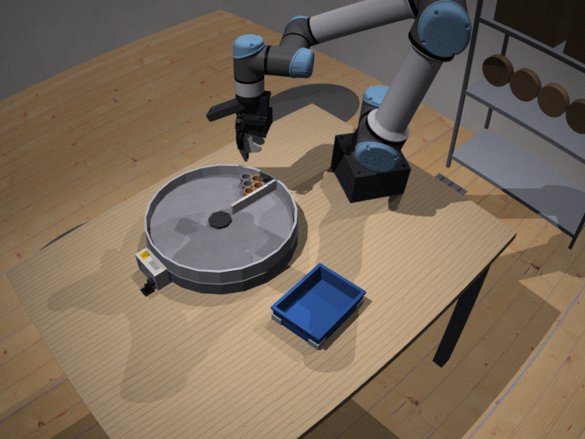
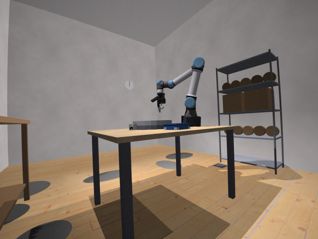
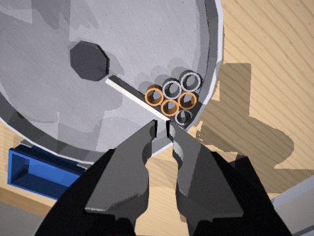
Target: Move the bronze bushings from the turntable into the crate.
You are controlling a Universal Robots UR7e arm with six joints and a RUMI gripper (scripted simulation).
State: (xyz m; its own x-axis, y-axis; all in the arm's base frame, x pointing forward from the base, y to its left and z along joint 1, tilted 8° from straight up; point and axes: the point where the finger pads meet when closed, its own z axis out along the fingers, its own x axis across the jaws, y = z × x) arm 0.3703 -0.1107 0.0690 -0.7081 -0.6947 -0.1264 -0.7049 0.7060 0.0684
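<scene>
The gripper (image 3: 160, 128) hung with its two fingers drawn almost together, only a thin slit between the dark pads, and nothing was held in that slit. In the wrist view the tips sat above the rim of the turntable (image 3: 216, 53), just beside the outer end of the pale divider bar (image 3: 132, 97) that ran from the black octagonal hub (image 3: 89, 60) to the wall. From the exterior view the gripper (image 2: 160, 108) was well above the turntable (image 2: 151, 124), touching nothing.

Just beyond the tips, six bushings stood upright and packed together in the wedge between the bar and the wall. Three were bronze: one bronze bushing (image 3: 154, 95) against the bar on the hub side, a second bronze bushing (image 3: 170, 107) also against the bar and nearest the tips, and a third bronze bushing (image 3: 187, 100) beside it toward the wall. Three were steel: one steel bushing (image 3: 172, 88) in the middle of the cluster, another steel bushing (image 3: 190, 82) near the wall, and a last steel bushing (image 3: 183, 117) in the corner where bar met wall, close to the right fingertip. Neighbours appeared to touch one another.

In the top view the cluster (image 1: 252, 183) lay at the far side of the turntable (image 1: 156, 236), under the gripper (image 1: 249, 144). The blue crate (image 1: 352, 288) sat on the table (image 1: 141, 368) on the near side of the turntable, apart from it, with no bushing in it. The arm's base (image 1: 370, 175) stood on the table beyond the turntable.
</scene>
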